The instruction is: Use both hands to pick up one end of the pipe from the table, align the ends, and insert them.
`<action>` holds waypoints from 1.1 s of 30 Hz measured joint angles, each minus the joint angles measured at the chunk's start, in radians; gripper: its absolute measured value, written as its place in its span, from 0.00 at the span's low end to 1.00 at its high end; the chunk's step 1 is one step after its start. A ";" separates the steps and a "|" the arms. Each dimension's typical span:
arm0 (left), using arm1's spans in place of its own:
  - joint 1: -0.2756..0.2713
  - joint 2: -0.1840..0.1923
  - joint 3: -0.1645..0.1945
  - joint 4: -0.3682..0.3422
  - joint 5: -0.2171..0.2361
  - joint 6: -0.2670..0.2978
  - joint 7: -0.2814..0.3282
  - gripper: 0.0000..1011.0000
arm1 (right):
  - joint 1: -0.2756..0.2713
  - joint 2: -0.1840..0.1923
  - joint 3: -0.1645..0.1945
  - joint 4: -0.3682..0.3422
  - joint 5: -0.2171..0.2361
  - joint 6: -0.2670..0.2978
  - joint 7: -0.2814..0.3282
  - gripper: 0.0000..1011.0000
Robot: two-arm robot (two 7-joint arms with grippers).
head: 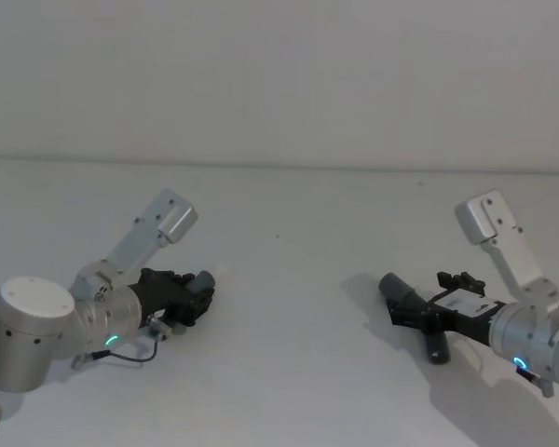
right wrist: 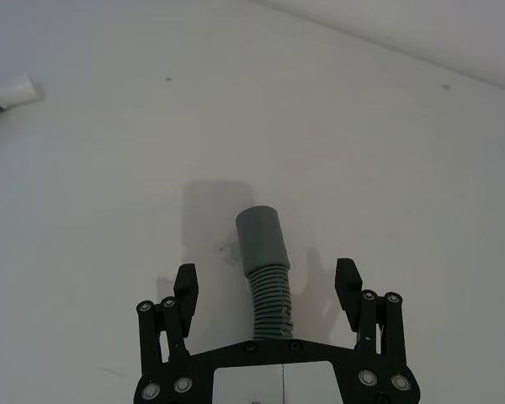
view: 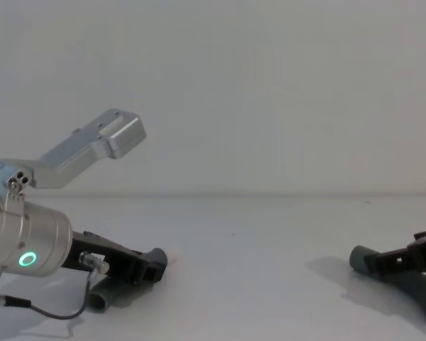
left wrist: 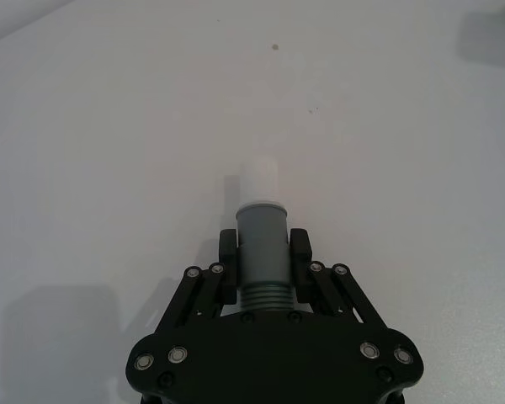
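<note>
The white bench (head: 289, 382) spans the whole work area, with both arms reaching low over it from either side. On the robot's left, the silver left wrist (view: 28, 234), its ring light glowing green, leans down toward the surface, and the right wrist (head: 540, 340) does the same on the other side. The left gripper (left wrist: 263, 252) is clenched on the narrow-ended hose piece (left wrist: 263, 282), its black fingers (left wrist: 227, 252) pressed against both sides of the smooth grey cuff just past the ribs. The right gripper (right wrist: 266, 282) is released, its fingers (right wrist: 185, 286) spread wide on either side of the socket-ended hose piece (right wrist: 271, 299) and clear of it, with bare bench showing in both gaps. The two hose pieces lie well apart, one on the left of the bench and one on the right, their free ends pointing roughly toward each other. The wide socket cuff (right wrist: 261, 236) sticks out beyond the right gripper's fingertips, close over the bench with its shadow beside it. The whitish tip (left wrist: 259, 178) juts forward from the left gripper; whether it rests on the surface cannot be told.
</note>
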 joint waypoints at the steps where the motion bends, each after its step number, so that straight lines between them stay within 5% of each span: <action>1: 0.000 0.000 0.000 0.000 0.000 0.000 0.000 0.35 | 0.002 -0.001 0.000 0.002 0.000 0.001 0.002 0.99; 33: 0.000 0.000 0.000 0.000 0.000 0.000 0.000 0.35 | 0.048 0.015 -0.044 0.052 -0.030 0.040 0.093 0.99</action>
